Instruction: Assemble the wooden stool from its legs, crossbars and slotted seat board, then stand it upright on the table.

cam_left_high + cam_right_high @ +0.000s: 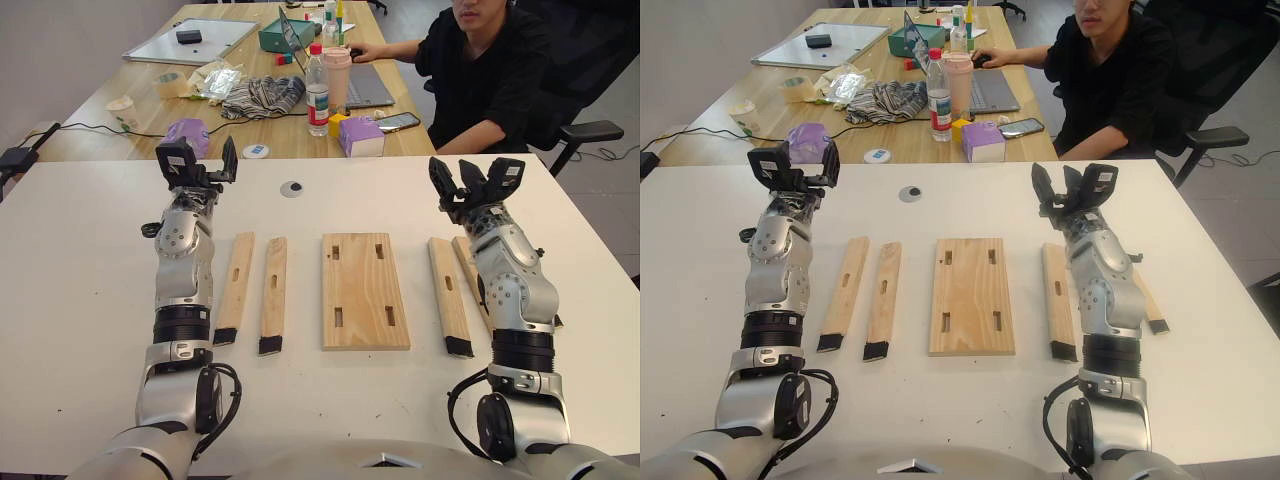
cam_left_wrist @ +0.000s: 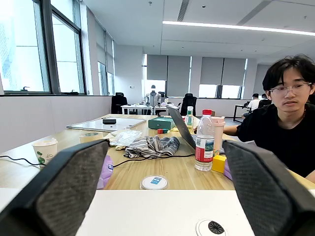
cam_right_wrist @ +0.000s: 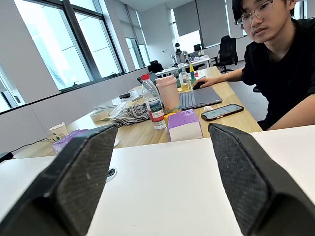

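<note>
The slotted seat board (image 1: 365,290) lies flat in the middle of the white table (image 1: 80,290). To its left, two wooden pieces with black-tipped ends (image 1: 235,285) (image 1: 273,293) lie side by side. To its right lies a third piece (image 1: 449,295), and a fourth (image 1: 1148,302) is partly hidden under my right arm. My left gripper (image 1: 204,160) is held up, open and empty, beyond the far ends of the left pieces. My right gripper (image 1: 475,180) is also raised, open and empty, past the right pieces. Both wrist views show wide-spread black fingers (image 2: 59,196) (image 3: 256,182) with nothing between them.
A round black grommet (image 1: 291,188) sits in the table behind the board. Past the far edge, a wooden table carries a water bottle (image 1: 317,95), a purple box (image 1: 361,137), a laptop (image 1: 360,85) and clutter. The near part of the white table is bare.
</note>
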{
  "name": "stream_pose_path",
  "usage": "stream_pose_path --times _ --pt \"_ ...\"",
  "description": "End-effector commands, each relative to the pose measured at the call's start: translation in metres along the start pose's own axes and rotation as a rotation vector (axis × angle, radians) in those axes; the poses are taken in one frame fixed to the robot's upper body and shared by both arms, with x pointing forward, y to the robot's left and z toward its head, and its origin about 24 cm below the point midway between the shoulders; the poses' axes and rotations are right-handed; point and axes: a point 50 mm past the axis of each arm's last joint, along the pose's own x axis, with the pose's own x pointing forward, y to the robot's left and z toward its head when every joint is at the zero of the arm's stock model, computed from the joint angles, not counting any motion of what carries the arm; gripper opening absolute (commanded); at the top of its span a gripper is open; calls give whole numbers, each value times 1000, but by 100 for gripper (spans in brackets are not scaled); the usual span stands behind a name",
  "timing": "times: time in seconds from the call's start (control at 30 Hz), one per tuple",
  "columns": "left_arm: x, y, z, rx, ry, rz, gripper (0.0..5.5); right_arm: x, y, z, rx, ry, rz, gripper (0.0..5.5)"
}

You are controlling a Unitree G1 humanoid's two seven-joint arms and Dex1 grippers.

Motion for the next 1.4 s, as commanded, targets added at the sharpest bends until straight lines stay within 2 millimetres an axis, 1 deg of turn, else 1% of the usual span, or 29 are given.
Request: stream_pose_path --times 0.03,0.07,0.1,0.13,1.33,1.4 --pt "-1 -4 1 -3 -14 -34 385 1 1 3 -9 2 10 316" --pt "-1 -5 1 0 -14 -35 380 1 1 3 -9 2 12 310" --pt "-1 -5 1 6 -12 -32 359 1 1 3 -9 3 13 287" --pt "-1 -5 1 10 -9 -25 354 1 1 3 -12 5 11 281" --pt "0 -5 0 16 -4 -19 354 2 1 3 -25 4 4 281" --pt "1 -5 0 16 -4 -20 354 3 0 4 -51 -2 -8 281"
